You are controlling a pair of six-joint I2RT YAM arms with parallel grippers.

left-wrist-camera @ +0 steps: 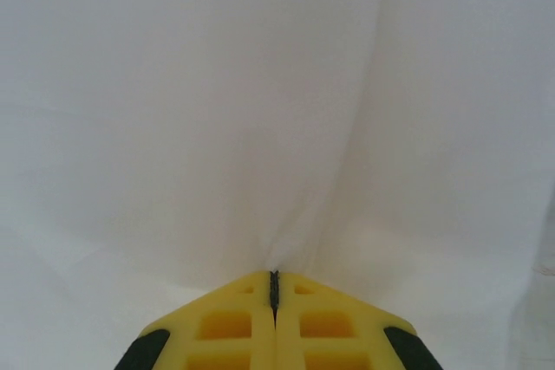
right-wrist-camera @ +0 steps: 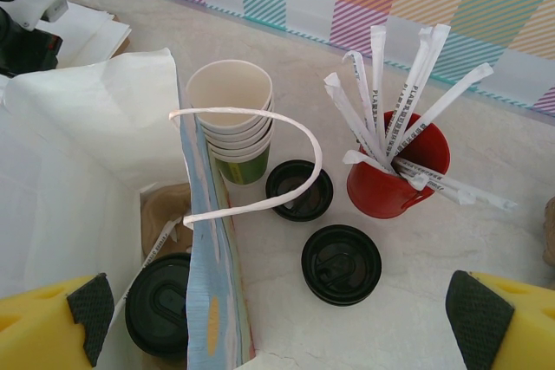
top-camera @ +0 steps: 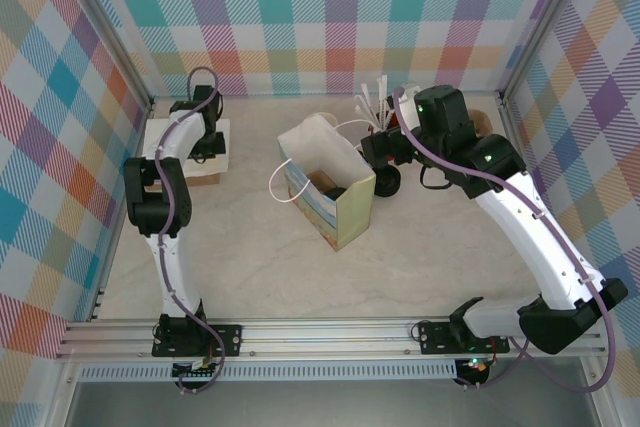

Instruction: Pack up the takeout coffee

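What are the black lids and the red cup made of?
The black lids look like shiny plastic: light glints off their moulded ridges. The red cup seems plastic too, smooth and glossy, though I can't be sure.

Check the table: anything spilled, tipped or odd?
Nothing spilled or tipped. The bag stands upright, a lidded cup inside; two loose lids lie flat by the cup stack. The left gripper is shut on a white sheet, puckering it.

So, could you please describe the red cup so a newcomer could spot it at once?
Start at the open paper bag mid-table. To its right are stacked pale cups and two loose black lids. Beside those is the red cup, the only one holding white wrapped sticks.
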